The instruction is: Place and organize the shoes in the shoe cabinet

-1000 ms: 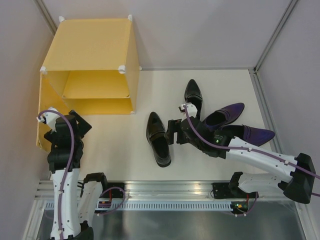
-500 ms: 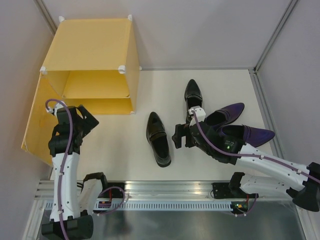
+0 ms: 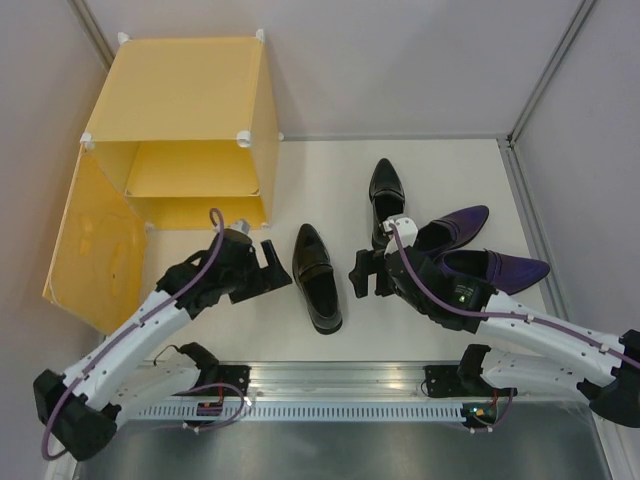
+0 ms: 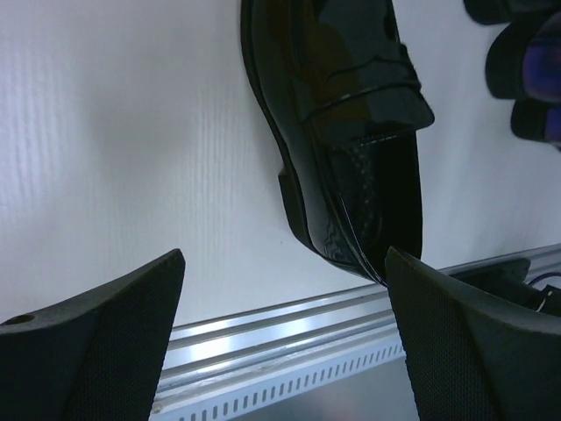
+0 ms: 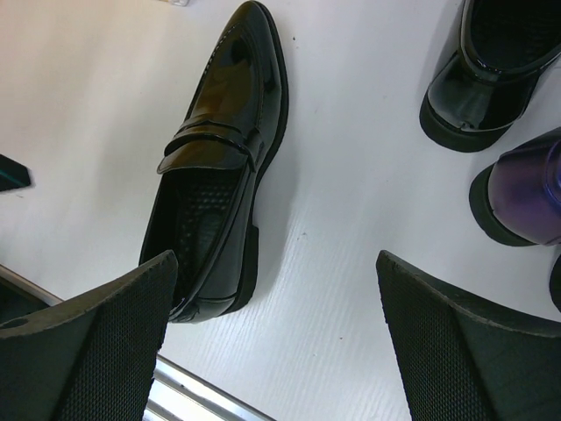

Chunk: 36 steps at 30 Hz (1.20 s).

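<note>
The yellow-orange shoe cabinet [image 3: 185, 110] stands at the back left, its door [image 3: 95, 245] swung open to the left and its shelf bare. One black shoe [image 3: 316, 277] lies mid-table, toe pointing away. My left gripper [image 3: 270, 262] is open just left of it; the left wrist view shows the shoe [image 4: 351, 132] ahead of the open gripper [image 4: 285, 333]. My right gripper [image 3: 362, 272] is open just right of it, and the shoe [image 5: 215, 167] also shows in the right wrist view. The second black shoe [image 3: 386, 195] and two purple shoes [image 3: 455, 228] [image 3: 500, 268] lie further right.
A metal rail [image 3: 330, 385] runs along the table's near edge. Grey walls close in the back and both sides. In the right wrist view the second black shoe's heel [image 5: 491, 61] and a purple shoe's heel [image 5: 526, 193] sit at the right.
My left arm has swung from the cabinet door across to the right, ending beside the middle black shoe. The door has opened wider. My right gripper has shifted slightly right.
</note>
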Each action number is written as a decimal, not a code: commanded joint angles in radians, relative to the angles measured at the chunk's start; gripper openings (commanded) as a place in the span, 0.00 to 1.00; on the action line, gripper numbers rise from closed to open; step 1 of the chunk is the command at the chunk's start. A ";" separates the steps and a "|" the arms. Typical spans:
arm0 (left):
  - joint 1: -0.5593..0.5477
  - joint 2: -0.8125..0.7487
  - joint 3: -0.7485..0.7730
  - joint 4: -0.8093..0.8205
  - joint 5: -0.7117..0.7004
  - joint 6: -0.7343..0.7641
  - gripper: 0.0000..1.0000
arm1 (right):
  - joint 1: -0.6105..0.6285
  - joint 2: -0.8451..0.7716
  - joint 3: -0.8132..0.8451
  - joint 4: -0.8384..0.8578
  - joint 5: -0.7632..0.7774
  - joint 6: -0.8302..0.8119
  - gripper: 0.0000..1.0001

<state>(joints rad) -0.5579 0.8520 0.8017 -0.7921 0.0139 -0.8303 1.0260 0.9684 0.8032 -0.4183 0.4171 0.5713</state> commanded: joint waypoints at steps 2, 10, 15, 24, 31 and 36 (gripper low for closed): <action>-0.183 0.154 0.004 0.119 -0.176 -0.214 0.96 | 0.006 -0.028 -0.010 0.006 0.032 0.010 0.98; -0.298 0.416 0.022 0.246 -0.261 -0.317 0.85 | 0.006 -0.062 -0.025 -0.010 0.043 0.025 0.98; -0.298 0.498 0.007 0.298 -0.305 -0.369 0.77 | 0.006 -0.089 -0.053 -0.013 0.046 0.038 0.98; -0.295 0.420 -0.079 0.288 -0.384 -0.404 0.12 | 0.006 -0.108 -0.064 -0.028 0.054 0.047 0.98; -0.217 0.204 -0.131 0.107 -0.474 -0.385 0.02 | 0.006 -0.109 -0.059 -0.022 0.046 0.048 0.98; -0.094 0.044 -0.128 0.015 -0.505 -0.308 0.02 | 0.006 -0.114 -0.058 -0.027 0.042 0.048 0.97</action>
<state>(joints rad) -0.7059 0.9768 0.6491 -0.7551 -0.4145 -1.1828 1.0260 0.8703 0.7410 -0.4427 0.4469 0.6086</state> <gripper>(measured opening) 0.042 0.976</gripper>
